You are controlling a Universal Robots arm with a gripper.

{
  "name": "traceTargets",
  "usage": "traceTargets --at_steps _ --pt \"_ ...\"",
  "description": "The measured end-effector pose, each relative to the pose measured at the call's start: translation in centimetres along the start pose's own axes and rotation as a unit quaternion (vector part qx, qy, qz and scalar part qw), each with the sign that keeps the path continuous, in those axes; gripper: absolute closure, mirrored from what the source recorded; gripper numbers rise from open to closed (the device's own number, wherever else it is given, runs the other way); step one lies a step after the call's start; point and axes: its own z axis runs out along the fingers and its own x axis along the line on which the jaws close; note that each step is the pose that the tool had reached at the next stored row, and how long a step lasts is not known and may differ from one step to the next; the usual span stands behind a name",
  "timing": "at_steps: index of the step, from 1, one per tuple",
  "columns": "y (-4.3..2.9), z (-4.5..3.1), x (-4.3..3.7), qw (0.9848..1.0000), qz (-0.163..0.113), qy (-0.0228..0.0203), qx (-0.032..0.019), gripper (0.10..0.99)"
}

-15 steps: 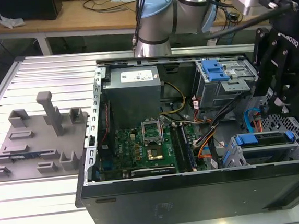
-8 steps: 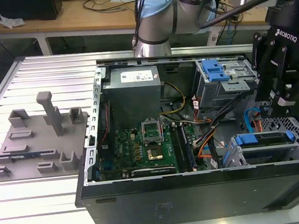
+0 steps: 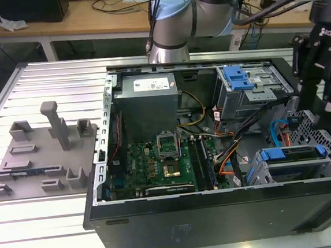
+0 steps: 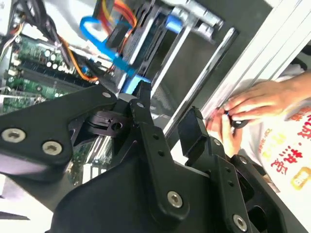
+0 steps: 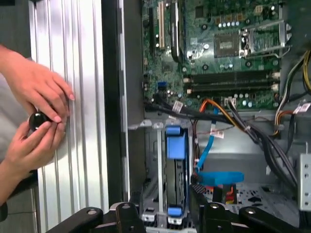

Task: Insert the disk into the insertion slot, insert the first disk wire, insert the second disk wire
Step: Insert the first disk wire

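Exterior view: one open computer case (image 3: 220, 218) lies on the ribbed aluminium table (image 3: 47, 227). One grey fixture plate (image 3: 35, 158) sits on the table on the exterior view's left, just beside the case. Inside the case are one motherboard (image 3: 157, 159), one grey power supply (image 3: 148, 96) and one taller cage (image 3: 244, 91) with a blue latch. One disk (image 3: 290, 152), its blue carrier showing, sits in the insertion slot (image 3: 259, 171) at the case's corner on the exterior view's right. One black gripper (image 3: 319, 102) hangs above that corner, clear of the disk.

Second wrist view: the gripper's two fingers (image 4: 150, 136) stand apart with nothing between them, so the gripper is open and empty. Past them are one blue flat cable (image 4: 97, 39) and orange wires (image 4: 80, 70). A person's two hands (image 4: 257, 99) rest together on the table's edge.

First wrist view: the disk is seen edge-on, blue carrier end (image 5: 176, 143) up, seated in the slot, with the gripper's two fingers on either side above it and not touching. The blue flat cable's connector (image 5: 221, 178) lies just beside the disk; I cannot tell whether it is plugged in. The two hands hold one small black round object (image 5: 38, 120) over the table.
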Motion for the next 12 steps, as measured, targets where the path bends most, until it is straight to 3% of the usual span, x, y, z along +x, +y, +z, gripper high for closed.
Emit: traceTargets --at_steps 3,6,7,8,12 --pt "-0.67 0.00 -0.08 0.9999 0.002 0.0101 -0.0002 0.584" --pt "-1.01 0.00 -0.33 0.9994 0.003 0.0345 0.0003 0.584" --pt "-1.08 -0.03 -0.57 0.9989 0.003 0.0466 0.0006 0.584" --pt "-1.11 -0.07 -1.00 0.9986 0.003 0.0522 0.0008 0.584" --pt "-1.18 0.00 -2.06 0.9986 0.004 0.0527 0.0004 0.584"
